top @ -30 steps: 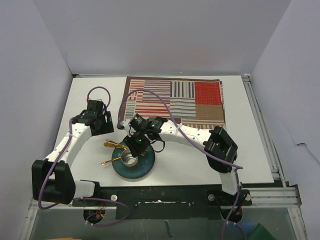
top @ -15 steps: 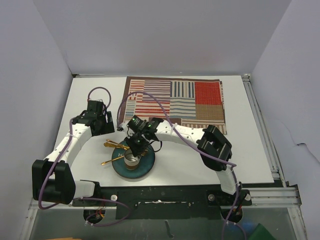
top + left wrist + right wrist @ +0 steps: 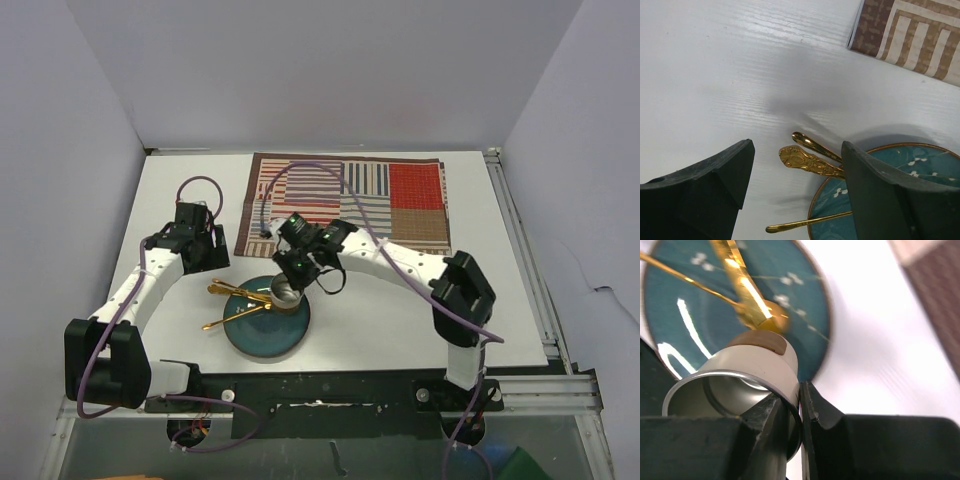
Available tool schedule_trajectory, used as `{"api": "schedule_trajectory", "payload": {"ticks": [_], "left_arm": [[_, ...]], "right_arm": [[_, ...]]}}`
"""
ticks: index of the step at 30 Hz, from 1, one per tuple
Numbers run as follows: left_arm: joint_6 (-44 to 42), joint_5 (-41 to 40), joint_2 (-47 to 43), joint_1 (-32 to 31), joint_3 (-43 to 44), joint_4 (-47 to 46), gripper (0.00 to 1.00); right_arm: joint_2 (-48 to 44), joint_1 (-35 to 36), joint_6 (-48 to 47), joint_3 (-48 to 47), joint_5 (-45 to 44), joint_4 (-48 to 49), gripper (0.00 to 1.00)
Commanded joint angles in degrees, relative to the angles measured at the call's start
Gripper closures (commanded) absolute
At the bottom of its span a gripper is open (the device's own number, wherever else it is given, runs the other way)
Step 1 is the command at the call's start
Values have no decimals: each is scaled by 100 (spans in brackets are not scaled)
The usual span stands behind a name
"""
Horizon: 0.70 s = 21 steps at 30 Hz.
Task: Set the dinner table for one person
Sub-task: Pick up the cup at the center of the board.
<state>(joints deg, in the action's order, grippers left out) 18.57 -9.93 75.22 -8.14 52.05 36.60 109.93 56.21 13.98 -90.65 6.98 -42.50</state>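
Note:
On the white dinner table (image 3: 180, 190) lies a teal plate (image 3: 255, 338) with gold cutlery (image 3: 228, 292) across its left rim. My right gripper (image 3: 291, 281) is shut on the rim of a white cup with a metal inside (image 3: 286, 296), one finger inside and one outside. The cup (image 3: 757, 362) hangs tilted over the plate's (image 3: 690, 295) far right edge, clamped by the right gripper (image 3: 799, 410). My left gripper (image 3: 796, 150) stands open above the table, over the gold handles (image 3: 807, 160), holding nothing. In the top view the left gripper (image 3: 208, 250) hovers left of the plate.
A striped patchwork placemat (image 3: 350, 200) lies at the back of the table, its near corner (image 3: 910, 35) showing in the left wrist view. Aluminium rails (image 3: 525, 260) run along the right and near edges. Grey walls enclose three sides.
My right gripper closed on the cup's rim at the plate's centre, then carried it up and to the right toward the plate's far edge. The left arm stayed still.

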Motion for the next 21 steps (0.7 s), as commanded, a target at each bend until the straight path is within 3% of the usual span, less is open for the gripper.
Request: {"api": "schedule_trajectory", "payload": {"ticks": [1,10,15,21], "left_arm": [[-114,88,-87,52,33,-251,29],[-134,207,-86,70,8,-291,29],[-134,250,-63,70,-1,-312,29],[-138,298,-74,67,-43,-313,29]], "right_arm": [[-1013,-635,154,670,-658,-194,100],[-1516,-2076,454,1869,-1300,140,100],[-1279,-2745,34,1251,-1676,555,100],[-255,-3316,-564,-191,-2479,746,100]]}}
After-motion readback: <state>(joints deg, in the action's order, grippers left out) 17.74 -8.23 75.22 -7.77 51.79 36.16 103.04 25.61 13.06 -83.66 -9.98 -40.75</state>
